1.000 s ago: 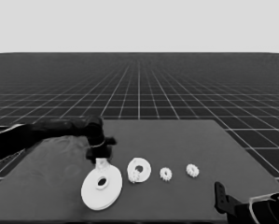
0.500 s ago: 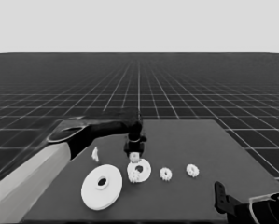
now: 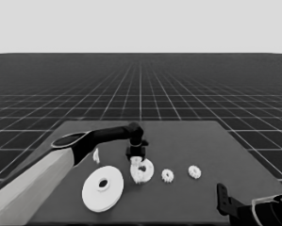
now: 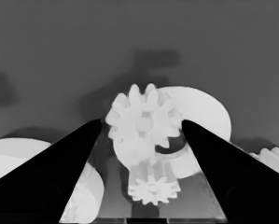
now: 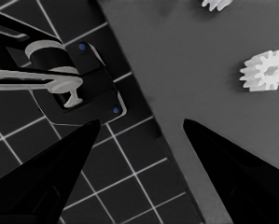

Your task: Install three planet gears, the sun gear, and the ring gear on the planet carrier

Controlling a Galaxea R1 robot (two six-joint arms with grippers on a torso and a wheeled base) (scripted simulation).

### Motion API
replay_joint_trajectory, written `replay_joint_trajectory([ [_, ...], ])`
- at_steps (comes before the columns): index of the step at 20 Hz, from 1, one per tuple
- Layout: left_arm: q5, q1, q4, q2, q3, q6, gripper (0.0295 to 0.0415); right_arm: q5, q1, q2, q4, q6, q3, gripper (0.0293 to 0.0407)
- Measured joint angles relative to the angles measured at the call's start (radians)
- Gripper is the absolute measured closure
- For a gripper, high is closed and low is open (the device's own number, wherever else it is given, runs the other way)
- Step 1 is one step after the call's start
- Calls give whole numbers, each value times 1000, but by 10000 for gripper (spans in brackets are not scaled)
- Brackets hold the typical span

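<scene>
My left gripper (image 3: 136, 156) hangs just over the planet carrier (image 3: 143, 171), the smaller round part, shut on a planet gear (image 4: 143, 122) whose teeth touch both fingers. A second gear (image 4: 153, 189) sits on the carrier (image 4: 205, 112) below the held one. The ring gear (image 3: 103, 188), the larger round part, lies flat to the carrier's left. Two more gears (image 3: 167, 175) (image 3: 194, 172) lie in a row to the carrier's right. My right gripper (image 5: 141, 123) waits open at the table's near right corner, holding nothing.
A thin white piece (image 3: 96, 155) lies beside the left arm's black forearm (image 3: 107, 135). The right wrist view shows the table's edge (image 5: 143, 93), a gear (image 5: 265, 70) near it, and dark machinery (image 5: 78, 79) with blue lights past the edge.
The left arm swung right from the table's left end to above the smaller round part, then dropped slightly toward it. The right arm stayed parked.
</scene>
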Motion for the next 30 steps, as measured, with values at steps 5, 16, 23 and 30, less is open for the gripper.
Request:
replay_joint_trajectory([
  [5, 0, 0, 0, 0, 0, 0, 326, 0, 0, 0, 0, 0, 0, 315],
  [16, 74, -141, -121, -40, 123, -67, 326, 0, 0, 0, 0, 0, 0, 315],
  [23, -699, -434, 33, -1231, 1470, 1338, 323, 0, 0, 0, 0, 0, 0, 315],
  [30, -758, -461, 45, -1353, 1589, 1462, 326, -208, 337, 314, 422, 535, -461, 307],
])
